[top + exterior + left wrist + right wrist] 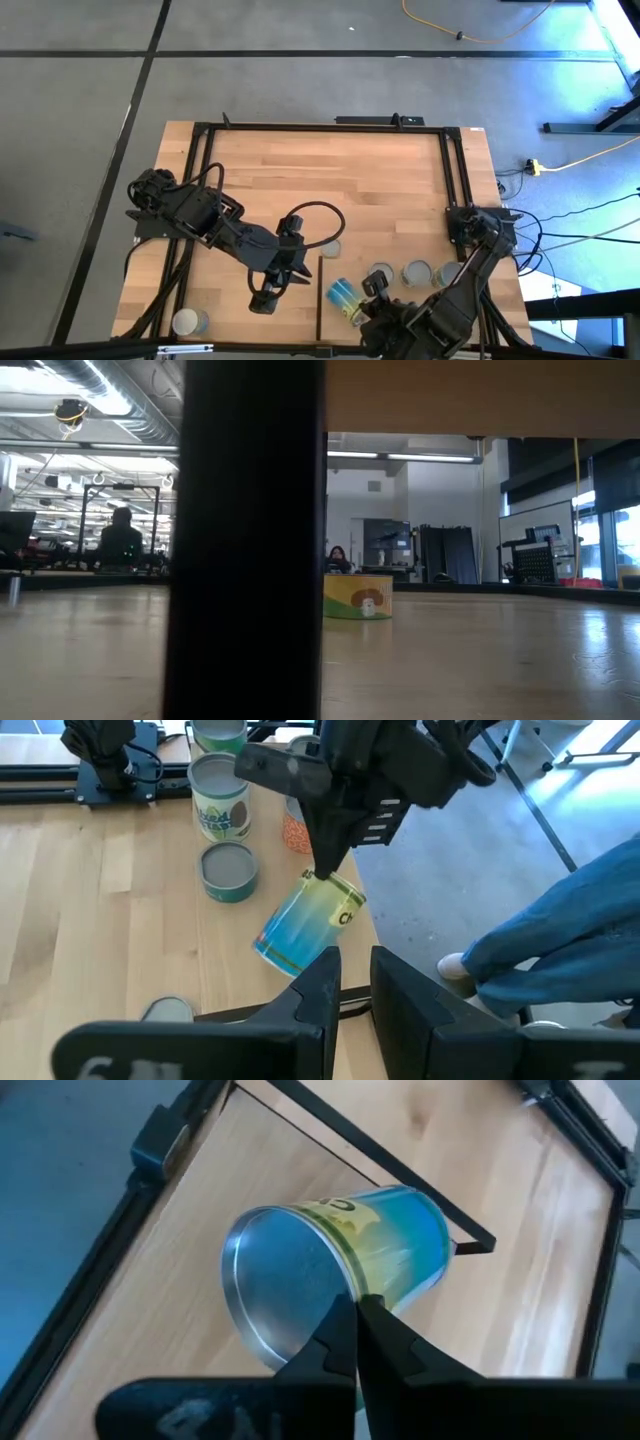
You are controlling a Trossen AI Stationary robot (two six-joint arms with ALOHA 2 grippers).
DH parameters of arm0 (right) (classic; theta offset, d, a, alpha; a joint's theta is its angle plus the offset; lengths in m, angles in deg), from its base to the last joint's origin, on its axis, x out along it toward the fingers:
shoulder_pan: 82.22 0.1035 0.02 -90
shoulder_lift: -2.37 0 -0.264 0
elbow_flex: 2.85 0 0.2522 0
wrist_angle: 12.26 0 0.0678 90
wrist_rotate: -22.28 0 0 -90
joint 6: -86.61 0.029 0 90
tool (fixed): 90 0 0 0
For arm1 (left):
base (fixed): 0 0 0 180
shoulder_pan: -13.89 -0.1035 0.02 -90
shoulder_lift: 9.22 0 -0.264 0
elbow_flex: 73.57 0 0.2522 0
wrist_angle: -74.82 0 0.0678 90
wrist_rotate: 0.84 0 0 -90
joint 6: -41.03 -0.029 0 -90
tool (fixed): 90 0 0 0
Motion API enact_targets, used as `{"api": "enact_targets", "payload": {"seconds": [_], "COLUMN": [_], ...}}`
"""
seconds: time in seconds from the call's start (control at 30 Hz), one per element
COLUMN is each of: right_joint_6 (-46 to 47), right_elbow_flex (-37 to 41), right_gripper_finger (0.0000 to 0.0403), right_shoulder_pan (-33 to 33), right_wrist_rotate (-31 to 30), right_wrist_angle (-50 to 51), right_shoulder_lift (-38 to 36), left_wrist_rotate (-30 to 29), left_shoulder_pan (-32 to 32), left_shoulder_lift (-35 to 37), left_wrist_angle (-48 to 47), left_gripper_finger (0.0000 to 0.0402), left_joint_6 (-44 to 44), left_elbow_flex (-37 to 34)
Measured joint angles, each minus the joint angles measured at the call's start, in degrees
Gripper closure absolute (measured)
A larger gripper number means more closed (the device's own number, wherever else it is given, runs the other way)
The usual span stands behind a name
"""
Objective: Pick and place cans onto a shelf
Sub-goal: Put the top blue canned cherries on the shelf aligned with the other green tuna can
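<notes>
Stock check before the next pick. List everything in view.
Tilted can: one, blue and yellow, near edge of the table, rim pinched.
Row cans: three, grey tops, upright beside the tilted can on the right arm's side.
Middle can: one, grey top, beside the left arm.
Corner can: one, pale top, near-left corner.
Table: one, pale wood planks, black frame.
Cables: several, yellow and black, on the floor.
People: three, two dark, far back in the room, one in blue jeans beside the table.
Left end effector: one, black, open and empty, over the table.
Right end effector: one, black, shut on the tilted can's rim.
</notes>
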Motion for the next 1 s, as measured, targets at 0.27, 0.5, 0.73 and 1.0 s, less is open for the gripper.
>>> {"api": "enact_targets", "payload": {"seconds": [0.27,0.5,0.73,1.0], "right_joint_6": [0.9,2.5,2.2,1.9], "right_elbow_flex": [-0.3,-0.3,-0.3,-0.3], "right_gripper_finger": [0.0403,0.0403,0.0403,0.0403], "right_shoulder_pan": [-1.4,-4.3,-7.2,-11.2], "right_wrist_rotate": [5.5,14.2,24.3,32.8], "right_wrist_angle": [-0.5,-0.5,-0.8,-1.3], "right_shoulder_lift": [-2.7,-4.2,-5.3,-5.3], "left_wrist_rotate": [0.0,0.0,0.0,0.0], "left_shoulder_pan": [0.0,0.0,0.0,0.0], "left_shoulder_lift": [0.0,0.0,0.0,0.0], "left_wrist_angle": [0.0,0.0,0.0,0.0], "left_gripper_finger": [0.0350,0.0350,0.0350,0.0350], "left_joint_6": [-0.1,-0.1,-0.1,-0.1], "left_elbow_flex": [0.0,0.0,0.0,0.0]}}
